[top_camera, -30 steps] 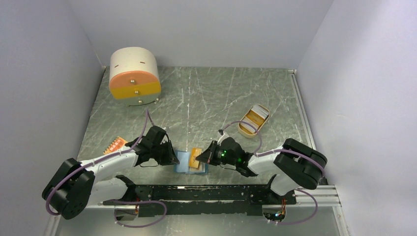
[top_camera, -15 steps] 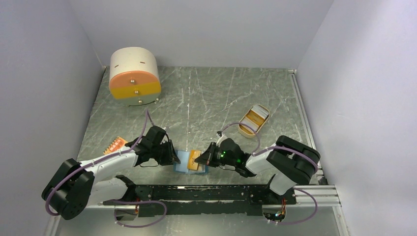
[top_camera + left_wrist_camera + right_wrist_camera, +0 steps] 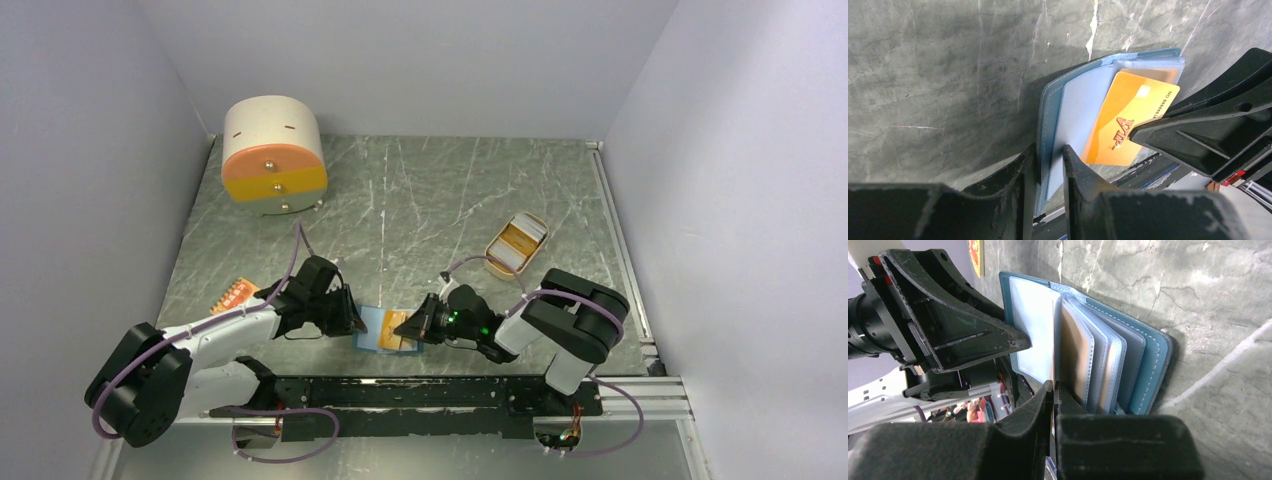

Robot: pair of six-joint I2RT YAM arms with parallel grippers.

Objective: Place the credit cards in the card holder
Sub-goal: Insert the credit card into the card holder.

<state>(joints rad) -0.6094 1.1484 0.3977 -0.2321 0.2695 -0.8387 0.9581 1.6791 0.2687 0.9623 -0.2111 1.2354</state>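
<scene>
— Jaws first, please: how did yours stand?

— Left jaws were closed on the edge of the blue cover of the card holder (image 3: 1073, 115). So it was kept open like a book on the surface (image 3: 430, 200), just in front of my bases. Right jaws were pressed almost together on the edge of one orange credit card (image 3: 1128, 125).

— Where was that card?

— It lay slanted over the light blue inside pages. Its far corner seemed to be under a clear sleeve. How deep it sat, I could not tell.

— Which step was it, then?

— Sliding this card into its sleeve, as I judged. It was not fully in.

— And the next move?

— It called for a push along the card's long side, deeper into the pocket, while the left side kept the cover firm. Only after this the right jaws should let go. A tilted card could jam at the mouth of the sleeve. More cards (image 3: 515, 240) lay in the oval tray (image 3: 546, 224), well apart to the right, so much of the task remained.
</scene>
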